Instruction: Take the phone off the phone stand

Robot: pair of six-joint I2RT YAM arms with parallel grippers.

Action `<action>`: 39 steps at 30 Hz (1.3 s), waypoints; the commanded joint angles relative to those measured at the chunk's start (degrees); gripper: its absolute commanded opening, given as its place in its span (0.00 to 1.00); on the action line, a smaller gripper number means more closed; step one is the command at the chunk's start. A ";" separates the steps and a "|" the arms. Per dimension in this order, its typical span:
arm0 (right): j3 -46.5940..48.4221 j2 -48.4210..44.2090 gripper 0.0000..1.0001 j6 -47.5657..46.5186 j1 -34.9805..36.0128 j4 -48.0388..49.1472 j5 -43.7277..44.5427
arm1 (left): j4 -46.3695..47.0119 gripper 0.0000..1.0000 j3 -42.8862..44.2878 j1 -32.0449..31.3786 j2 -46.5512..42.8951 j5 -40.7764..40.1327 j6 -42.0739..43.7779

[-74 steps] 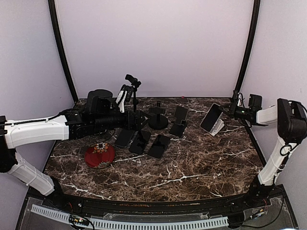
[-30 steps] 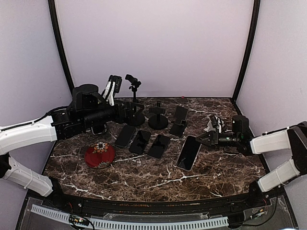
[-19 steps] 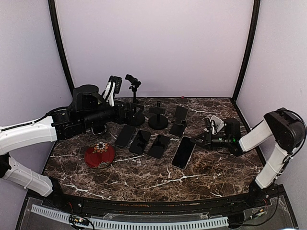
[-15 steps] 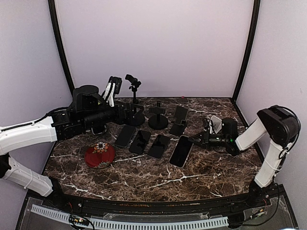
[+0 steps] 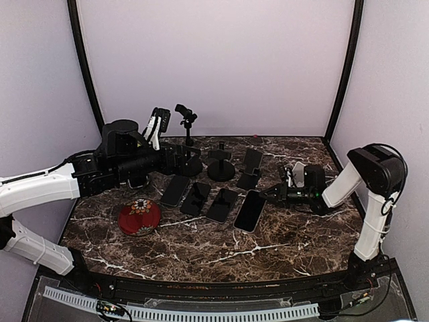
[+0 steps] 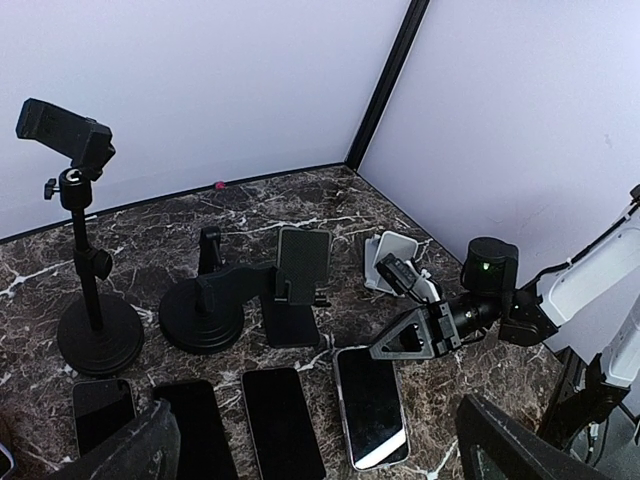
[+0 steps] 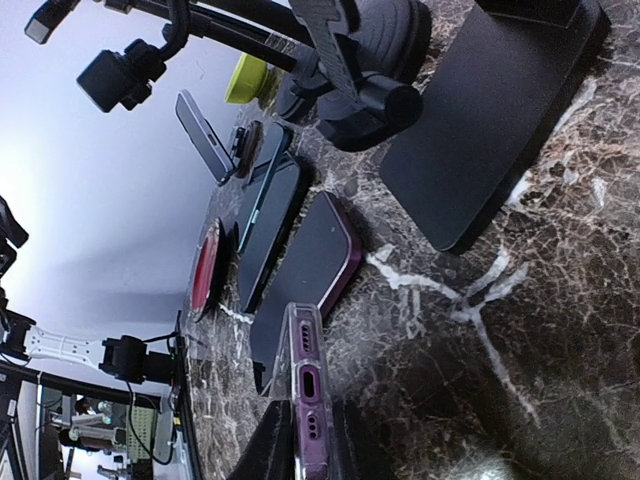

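The phone (image 5: 249, 210) in its clear purple case lies at the right end of a row of phones; it also shows in the left wrist view (image 6: 372, 405). My right gripper (image 5: 268, 196) reaches in low from the right and is starting to open around the phone's (image 7: 305, 390) near end, its fingers (image 7: 268, 445) loosening on both edges. The white phone stand (image 5: 299, 172) stands empty just behind that gripper, seen again as the phone stand (image 6: 390, 255) in the left wrist view. My left gripper (image 5: 188, 159) hovers open at the back left, holding nothing.
Three dark phones (image 5: 196, 198) lie flat left of the placed one. Behind them stand a clamp stand on a pole (image 5: 188, 114), a round-based stand (image 5: 220, 164) and an empty black phone stand. A red dish (image 5: 139, 216) sits front left.
My right arm carried the phone from the white stand down and left, lowering it flat beside the row. The left arm drew back early on and has since stayed still.
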 commanded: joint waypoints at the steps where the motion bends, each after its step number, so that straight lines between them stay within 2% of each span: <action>1: 2.36 2.16 0.18 -5.04 0.48 -3.32 1.71 | -0.03 0.99 -0.70 -0.21 -1.13 -0.47 0.72; 5: 4.60 2.87 0.23 -7.87 0.51 -8.00 2.62 | -0.22 0.99 -0.72 -0.20 -1.43 -0.51 0.60; 8: 5.46 1.89 0.30 -9.91 0.40 -11.27 3.87 | -0.41 0.99 -0.90 -0.22 -1.76 -0.71 0.59; 17: 9.28 -6.07 0.53 -20.57 0.47 -30.50 12.52 | -0.04 0.99 -0.79 -0.17 -1.56 -0.65 0.51; 19: 10.80 -8.17 0.63 -22.57 0.49 -34.89 14.82 | 0.08 0.99 -0.71 -0.22 -1.37 -0.57 0.42; 24: 13.03 -15.00 0.64 -26.73 0.64 -43.78 19.14 | 0.43 0.99 -0.67 -0.20 -1.28 -0.06 0.12; 29: 13.81 -26.44 0.64 -29.08 -0.73 -51.82 24.18 | 0.78 0.99 -0.64 -0.18 -1.37 0.17 0.06; 35: 10.04 -35.30 0.62 -28.64 -12.21 -52.59 24.25 | 1.25 0.99 -0.55 -0.18 -1.02 0.77 0.10; 39: 8.75 -34.75 0.59 -30.47 -18.45 -52.09 23.34 | 1.29 0.99 -0.23 -0.19 -0.80 0.99 0.41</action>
